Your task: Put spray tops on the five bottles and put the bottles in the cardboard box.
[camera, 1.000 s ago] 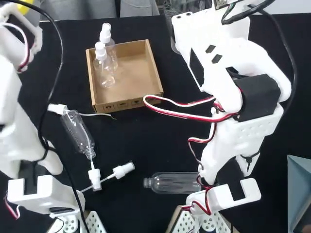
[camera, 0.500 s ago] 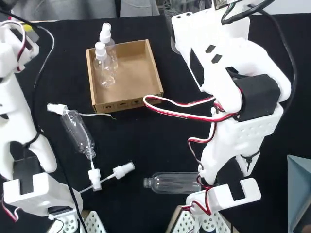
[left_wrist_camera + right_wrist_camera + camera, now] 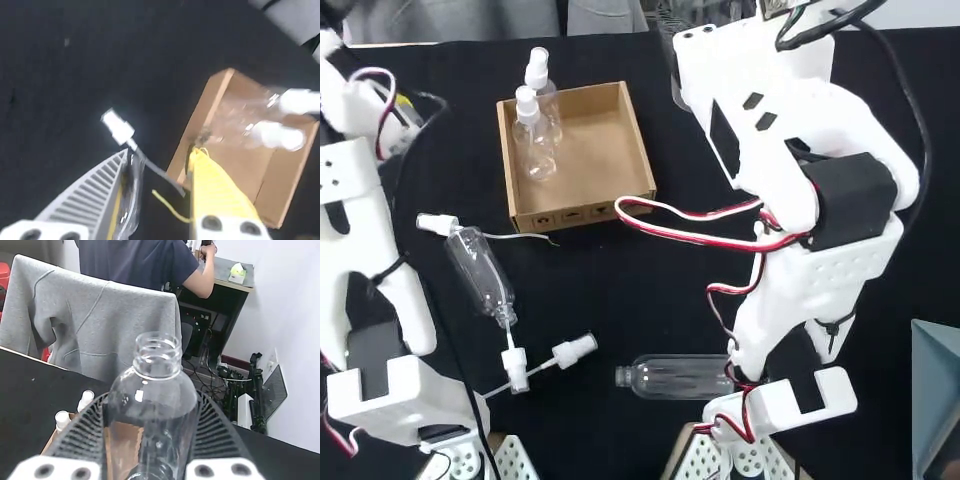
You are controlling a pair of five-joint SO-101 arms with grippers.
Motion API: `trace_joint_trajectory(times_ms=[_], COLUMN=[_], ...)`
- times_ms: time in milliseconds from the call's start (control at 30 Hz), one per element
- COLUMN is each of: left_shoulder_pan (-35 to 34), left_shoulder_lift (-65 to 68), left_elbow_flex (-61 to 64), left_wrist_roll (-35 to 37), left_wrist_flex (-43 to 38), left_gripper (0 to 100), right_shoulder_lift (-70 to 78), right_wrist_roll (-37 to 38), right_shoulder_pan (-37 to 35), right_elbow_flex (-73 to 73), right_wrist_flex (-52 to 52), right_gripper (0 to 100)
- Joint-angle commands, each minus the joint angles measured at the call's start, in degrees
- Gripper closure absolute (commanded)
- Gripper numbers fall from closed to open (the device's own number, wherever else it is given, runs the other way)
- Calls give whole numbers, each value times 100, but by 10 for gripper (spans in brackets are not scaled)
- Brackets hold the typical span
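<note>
1. A black table [image 3: 620, 290] runs under both arms. Behind it, in the right wrist view, a grey garment [image 3: 90, 325] hangs over a chair.
2. My left gripper [image 3: 160, 152] has its jaws apart and nothing in them. It hangs over the table near a corner of the box, looking down on a spray top [image 3: 117, 127] and its trailing tube. I judge it is placed there to pick up that top.
3. The left bottle [image 3: 480, 268] lies on its side against that top. I can't tell whether the top is seated on it or only touching it. The bottle lies under the left gripper's grey finger.
4. Two loose tops [image 3: 515, 368] lie side by side near that bottle's other end, well apart from both grippers.
5. The box [image 3: 600, 150] holds a capped bottle [image 3: 533, 140] against its left wall, with a second capped bottle [image 3: 540, 85] at the far rim. I count both as done.
6. A bare bottle [image 3: 675, 376] lies on its side near the right arm's base, without a top.
7. My right gripper [image 3: 150, 412] is closed on the held bottle [image 3: 155, 385]. It holds the bottle upright, with the open neck standing above the fingers, probably so a top can go in from above.
</note>
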Motion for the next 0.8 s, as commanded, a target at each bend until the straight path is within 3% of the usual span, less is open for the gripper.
trace_joint_trajectory(times_ms=[0,267,767], left_shoulder_pan=[-75,-75,-374], left_shoulder_lift=[-44,0,9], left_elbow_flex=[418,1279,3292], left_wrist_roll=[220,607,1090], left_wrist_flex=[26,-35,-1565], left_gripper=[819,818,818], right_shoulder_lift=[-233,-224,-224], right_wrist_roll=[-62,-62,-62], right_shoulder_pan=[229,229,220], right_elbow_flex=[-259,-259,-259], right_wrist_flex=[-185,-176,-158], right_gripper=[949,949,949])
